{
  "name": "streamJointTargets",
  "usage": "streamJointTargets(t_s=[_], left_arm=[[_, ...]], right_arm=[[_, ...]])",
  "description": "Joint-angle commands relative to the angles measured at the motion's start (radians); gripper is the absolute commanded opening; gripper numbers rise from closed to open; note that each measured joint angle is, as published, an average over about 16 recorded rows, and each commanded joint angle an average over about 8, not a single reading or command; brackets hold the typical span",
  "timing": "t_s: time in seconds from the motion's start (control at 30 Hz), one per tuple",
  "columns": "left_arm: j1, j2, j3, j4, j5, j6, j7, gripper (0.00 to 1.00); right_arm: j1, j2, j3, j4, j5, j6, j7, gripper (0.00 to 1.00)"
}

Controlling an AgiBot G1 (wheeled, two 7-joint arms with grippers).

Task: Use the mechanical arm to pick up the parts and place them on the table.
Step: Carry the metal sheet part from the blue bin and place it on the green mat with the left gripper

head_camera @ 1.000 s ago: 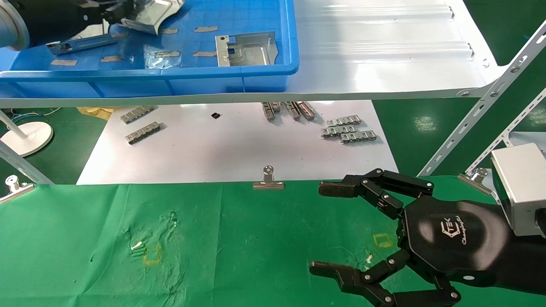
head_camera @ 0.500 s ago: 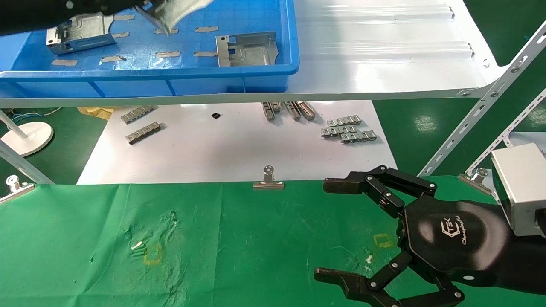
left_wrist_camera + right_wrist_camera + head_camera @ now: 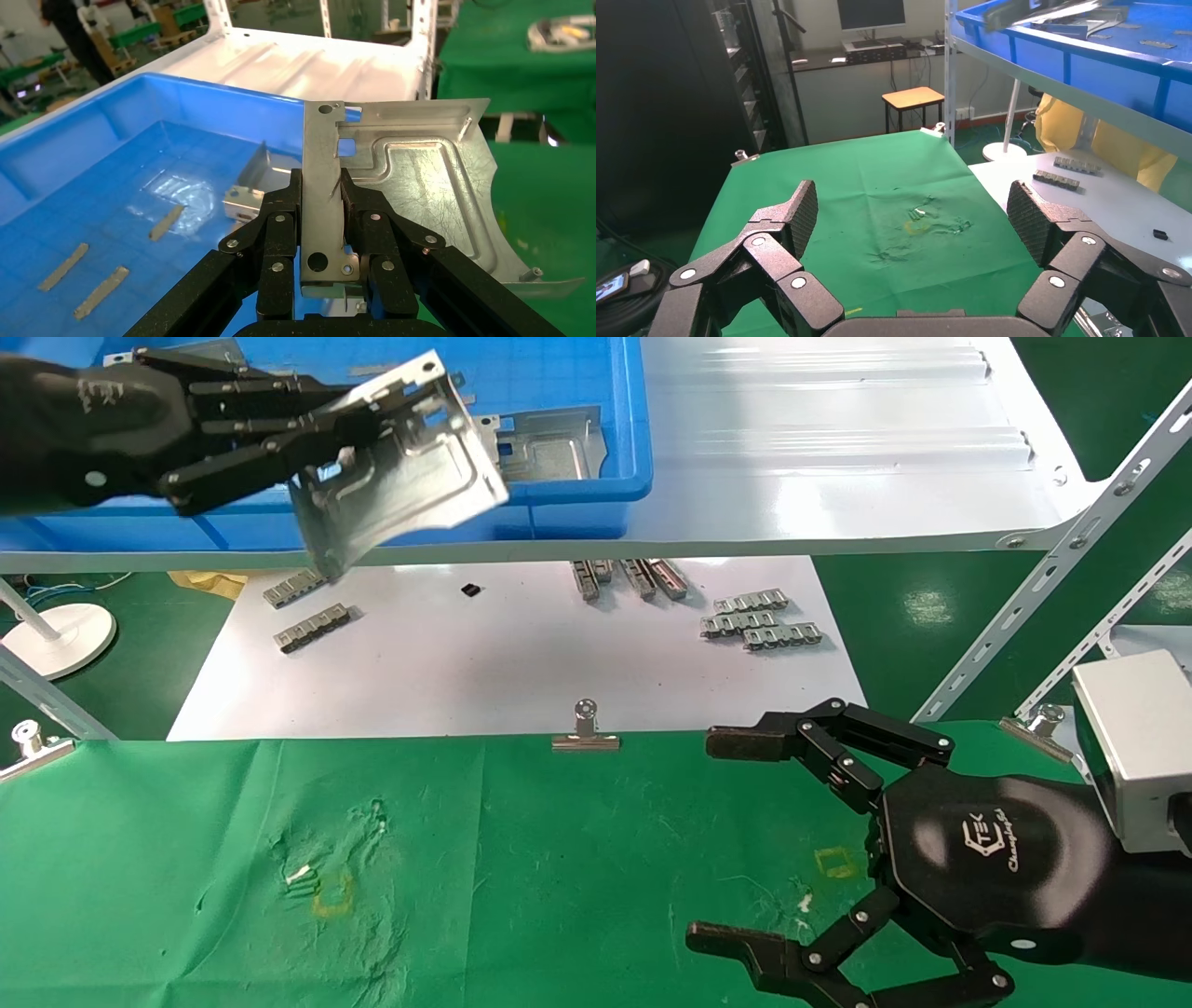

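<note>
head view: shiny silver stamped sheet-metal bracket (image 3: pixel 400 458) is held tilted by black left hand (image 3: pixel 317 435), before blue plastic bin (image 3: pixel 559 500); black right hand (image 3: pixel 736 840) is spread wide over green cloth desk (image 3: pixel 466 877). left wrist view: bracket's folded edge is pinched between fingers (image 3: pixel 277 232).

Left gripper (image 3: pixel 317 439): raised at upper left, fingers (image 3: pixel 281 232) clamped together (on a held piece). Right gripper (image 3: pixel 736 840): low at right, pointing level to the left, fingers (image 3: pixel 786 217) spread wide, holding nothing.
</note>
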Motion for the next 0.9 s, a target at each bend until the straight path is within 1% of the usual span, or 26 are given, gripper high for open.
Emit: streamJointTargets(t_s=[0.03,0.17,0.23,0.3,0.37,0.5,0.67,0.77,0.9], left_arm=[[0.031,-0.021,0.009,-0.063,-0.029,0.006,0.004,0.0],[0.156,-0.124,0.064,-0.276,-0.182,0.004,0.001,0.0],[0.21,-0.175,0.103,-0.365,-0.239,0.001,0.01,0.0],[0.248,-0.22,0.144,-0.426,-0.265,-0.004,0.033,0.0],[0.27,-0.252,0.186,-0.45,-0.255,-0.01,0.074,0.0],[0.288,-0.279,0.27,-0.431,-0.163,-0.02,0.189,0.0],[0.286,-0.252,0.354,-0.339,-0.027,-0.038,0.33,0.0],[0.284,-0.216,0.375,-0.257,0.008,-0.048,0.395,0.0],[0.286,-0.165,0.387,-0.156,0.013,-0.04,0.475,0.0]], right_arm=[[0.0,0.0,0.0,0.0,0.0,0.0,0.0,1.0],[0.0,0.0,0.0,0.0,0.0,0.0,0.0,1.0],[0.0,0.0,0.0,0.0,0.0,0.0,0.0,1.0],[0.0,0.0,0.0,0.0,0.0,0.0,0.0,1.0],[0.0,0.0,0.0,0.0,0.0,0.0,0.0,1.0],[0.0,0.0,0.0,0.0,0.0,0.0,0.0,1.0],[0.0,0.0,0.0,0.0,0.0,0.0,0.0,1.0],[0.0,0.0,0.0,0.0,0.0,0.0,0.0,1.0],[0.0,0.0,0.0,0.0,0.0,0.0,0.0,1.0]])
